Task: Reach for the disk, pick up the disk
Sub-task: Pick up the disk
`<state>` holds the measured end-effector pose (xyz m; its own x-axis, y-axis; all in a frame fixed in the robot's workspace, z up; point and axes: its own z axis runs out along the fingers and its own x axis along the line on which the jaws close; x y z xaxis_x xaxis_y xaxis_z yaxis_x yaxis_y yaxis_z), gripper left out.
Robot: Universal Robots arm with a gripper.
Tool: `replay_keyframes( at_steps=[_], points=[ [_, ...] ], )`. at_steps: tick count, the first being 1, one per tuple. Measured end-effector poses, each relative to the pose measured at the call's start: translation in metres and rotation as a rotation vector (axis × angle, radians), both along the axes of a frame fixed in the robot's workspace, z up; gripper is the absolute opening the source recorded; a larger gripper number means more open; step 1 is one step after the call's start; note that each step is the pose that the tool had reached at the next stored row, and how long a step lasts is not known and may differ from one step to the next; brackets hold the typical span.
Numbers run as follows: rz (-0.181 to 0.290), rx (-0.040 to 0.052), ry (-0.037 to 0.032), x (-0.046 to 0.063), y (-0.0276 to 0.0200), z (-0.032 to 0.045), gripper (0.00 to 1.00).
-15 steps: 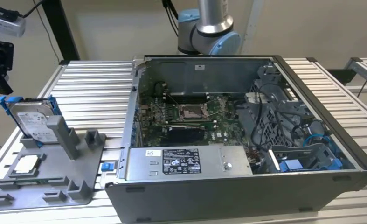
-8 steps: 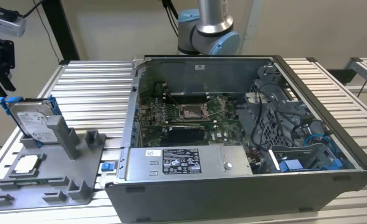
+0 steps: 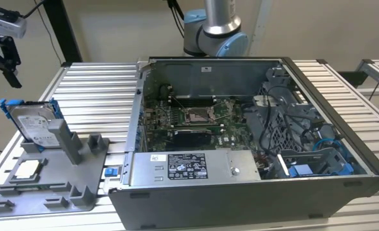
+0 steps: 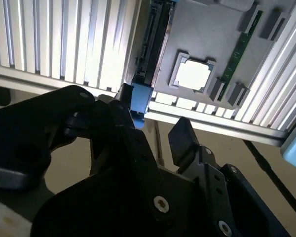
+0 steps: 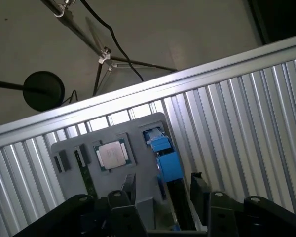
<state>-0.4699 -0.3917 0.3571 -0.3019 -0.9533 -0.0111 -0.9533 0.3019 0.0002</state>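
While the gripper (image 3: 2, 89) hangs at the exterior view's left, up over the corner of the slatted metal table (image 3: 93, 91), I can see its two black fingers (image 3: 12, 72) spread apart with nothing between them. The disk (image 3: 33, 122) stands on edge below it, label face out and blue bracket (image 3: 53, 108) round its sides, slotted upright in the grey holder (image 3: 60, 178). There is clear air between fingers and disk, no contact.

In the second wrist view I'm looking past the gripper (image 4: 155, 116) at the disk (image 4: 150, 39) edge-on, its blue bracket (image 4: 140, 98) close beside one fingertip (image 4: 124, 94). The jaws read as parted here too. The small white-topped chip (image 4: 193, 74) sits in its square seat on the same holder, just beside the disk.

In the first wrist view the gripper (image 5: 164, 181) frames the disk's blue bracket (image 5: 167, 165) between its fingers (image 5: 129, 185). The chip (image 5: 112, 154) lies near it on the grey holder (image 5: 138, 128).

Over in the exterior view, the open computer case (image 3: 228, 207) fills the middle of the table, well apart from the disk. The arm's base (image 3: 215, 29) rises behind it.
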Motion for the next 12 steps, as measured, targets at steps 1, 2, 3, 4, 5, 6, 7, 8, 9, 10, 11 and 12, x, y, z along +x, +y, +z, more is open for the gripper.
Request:
replay_keyframes(
  at_steps=[1,2,3,4,5,6,7,8,9,10,11,12],
  points=[
    [0.0,0.0,0.0,0.0,0.0,0.0,1.0],
    [0.001,0.0,0.0,0.0,0.0,0.0,1.0],
    [0.001,0.0,0.0,0.0,0.0,0.0,1.0],
    [0.001,0.0,0.0,0.0,0.0,0.0,1.0],
    [0.001,0.0,0.0001,0.0,0.0,0.0,1.0],
    [0.002,0.0,0.0,0.0,0.0,0.0,1.0],
    [0.002,0.0,0.0001,0.0,0.0,-0.0001,1.0],
    [0.002,0.0001,-0.0001,0.0001,0.0001,-0.0007,1.0],
    [0.002,0.0,0.0,0.0001,0.0001,-0.002,1.0],
    [0.003,-0.0004,0.0001,0.0,0.0002,-0.0034,1.0],
    [0.003,-0.0006,0.0,0.0001,0.0003,-0.005,1.0],
    [0.004,-0.0009,-0.0001,0.0,0.0005,-0.0064,1.0]
  ],
)
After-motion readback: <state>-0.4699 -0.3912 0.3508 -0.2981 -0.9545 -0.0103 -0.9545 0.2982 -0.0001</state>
